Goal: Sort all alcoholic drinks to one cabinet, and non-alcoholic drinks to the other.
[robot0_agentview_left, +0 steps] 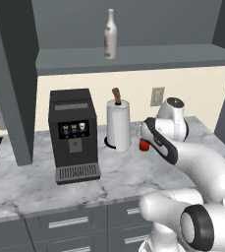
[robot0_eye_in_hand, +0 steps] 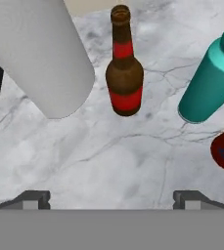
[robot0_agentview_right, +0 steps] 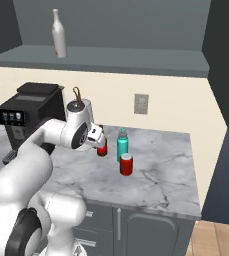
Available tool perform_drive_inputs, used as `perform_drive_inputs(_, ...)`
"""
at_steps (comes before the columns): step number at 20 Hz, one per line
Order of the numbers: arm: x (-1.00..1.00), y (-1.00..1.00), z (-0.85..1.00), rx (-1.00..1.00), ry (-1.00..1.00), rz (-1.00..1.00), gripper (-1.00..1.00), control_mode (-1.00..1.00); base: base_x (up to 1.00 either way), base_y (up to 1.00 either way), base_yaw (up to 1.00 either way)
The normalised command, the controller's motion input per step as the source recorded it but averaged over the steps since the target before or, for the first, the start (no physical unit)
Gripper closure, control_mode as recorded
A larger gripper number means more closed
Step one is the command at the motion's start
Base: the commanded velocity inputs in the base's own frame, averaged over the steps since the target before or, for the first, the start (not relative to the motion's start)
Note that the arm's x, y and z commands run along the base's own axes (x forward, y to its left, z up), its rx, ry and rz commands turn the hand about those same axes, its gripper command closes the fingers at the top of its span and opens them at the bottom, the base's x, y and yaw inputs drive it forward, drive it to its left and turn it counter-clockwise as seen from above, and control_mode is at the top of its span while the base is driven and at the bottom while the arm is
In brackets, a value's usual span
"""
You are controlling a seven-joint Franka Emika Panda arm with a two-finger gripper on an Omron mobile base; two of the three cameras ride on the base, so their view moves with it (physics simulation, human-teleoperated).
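Hovering over smooth, swirly grey marble tabletop (robot0_eye_in_hand: 108, 156) with pincer (robot0_eye_in_hand: 111, 197) spread wide apart.
Shiny brown glass bottle (robot0_eye_in_hand: 124, 73), round teal bottle (robot0_eye_in_hand: 209, 83).

Even, flat rendered light, sharp throughout, with soft faint shadows on the marble counter (robot0_agentview_left: 128, 170) and no glare.
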Motion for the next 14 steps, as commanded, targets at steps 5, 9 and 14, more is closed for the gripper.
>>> perform_drive_inputs(5,0.60,-0.14,-0.14,-0.01,0.00,-0.06,-1.00,-1.00,0.00,0.00,0.00)
perform_drive_inputs(9,0.70,0.00,-0.06,-0.01,0.00,-0.05,-1.00,-1.00,0.00,0.00,0.00)
perform_drive_inputs(14,0.47,0.00,-0.24,-0.02,0.00,-0.05,-1.00,-1.00,0.00,0.00,0.00)
